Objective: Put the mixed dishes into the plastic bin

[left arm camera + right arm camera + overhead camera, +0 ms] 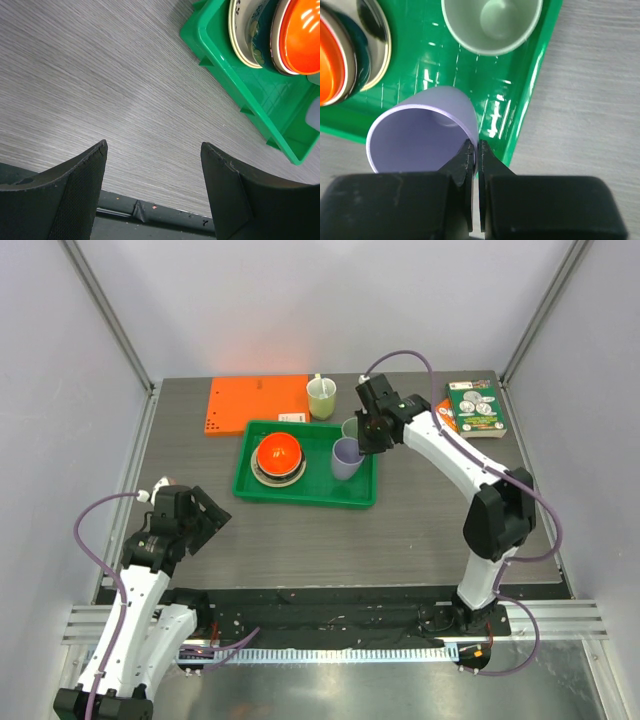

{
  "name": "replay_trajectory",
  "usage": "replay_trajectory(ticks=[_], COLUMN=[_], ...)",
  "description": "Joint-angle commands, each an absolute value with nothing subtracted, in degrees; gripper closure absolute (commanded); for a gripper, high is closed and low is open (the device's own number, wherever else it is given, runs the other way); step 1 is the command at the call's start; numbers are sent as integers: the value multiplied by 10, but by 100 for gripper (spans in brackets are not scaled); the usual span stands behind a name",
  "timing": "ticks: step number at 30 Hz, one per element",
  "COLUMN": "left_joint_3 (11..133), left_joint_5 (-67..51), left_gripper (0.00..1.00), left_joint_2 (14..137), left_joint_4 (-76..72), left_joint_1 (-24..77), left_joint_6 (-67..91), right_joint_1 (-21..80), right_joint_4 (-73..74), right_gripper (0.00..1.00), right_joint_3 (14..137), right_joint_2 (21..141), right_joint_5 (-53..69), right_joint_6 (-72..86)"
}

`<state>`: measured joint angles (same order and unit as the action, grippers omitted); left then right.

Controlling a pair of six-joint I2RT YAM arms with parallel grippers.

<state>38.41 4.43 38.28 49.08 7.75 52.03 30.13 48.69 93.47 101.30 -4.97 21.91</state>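
The green plastic bin (300,490) lies mid-table. Its left half holds a stack: the orange-red bowl (279,451) on top of paler dishes and a cream plate (240,35). My right gripper (476,150) is shut on the near rim of the lavender cup (420,135), which is upright in the bin's right half (346,458). I cannot tell whether it rests on the floor. The pale sage-green cup (492,22) stands in the bin's far right corner. My left gripper (154,150) is open and empty above bare table, left of the bin (235,85).
A flat orange board (255,403) lies behind the bin. A yellow-green cup with a spoon (321,397) stands beside it. A green box (475,410) lies at the back right. Walls close in both sides of the table.
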Motion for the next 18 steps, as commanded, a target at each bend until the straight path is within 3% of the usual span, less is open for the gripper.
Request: replay_trajectory(ticks=[1,18], left_joint_3=[384,384], left_joint_5=[42,43], left_gripper=[25,25], left_joint_2=[386,387], left_joint_4=[470,469], left_joint_1=[75,75], left_joint_6=[512,511], right_joint_1=[308,333], right_joint_4=[468,474], right_gripper=[99,96], right_joint_3=[992,1044], right_joint_2=[1050,1137], right_joint_5=[-45,-75], right_joint_6=[222,224])
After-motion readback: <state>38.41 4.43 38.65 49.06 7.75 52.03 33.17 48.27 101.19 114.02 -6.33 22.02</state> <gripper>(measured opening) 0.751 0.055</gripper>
